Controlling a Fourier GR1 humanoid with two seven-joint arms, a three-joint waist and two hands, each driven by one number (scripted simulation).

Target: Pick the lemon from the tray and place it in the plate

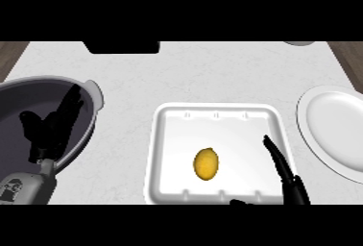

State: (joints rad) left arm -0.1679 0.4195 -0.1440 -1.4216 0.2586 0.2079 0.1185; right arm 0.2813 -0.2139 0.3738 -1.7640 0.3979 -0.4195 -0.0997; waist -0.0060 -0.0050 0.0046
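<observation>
A yellow lemon (206, 163) lies in the white tray (212, 117), a little below its middle. The white plate (339, 132) sits at the right edge of the counter, partly cut off. My right hand (285, 177) comes in from the lower edge over the tray's right rim, fingers straight and pointing up-left, to the right of the lemon and apart from it. My left hand (50, 129) rests open at the left, fingers up, over a grey bowl.
A large grey bowl (89, 96) stands at the left edge of the white counter. A black object (122, 47) sits at the counter's far edge, and a grey round thing (301, 43) shows at the top right.
</observation>
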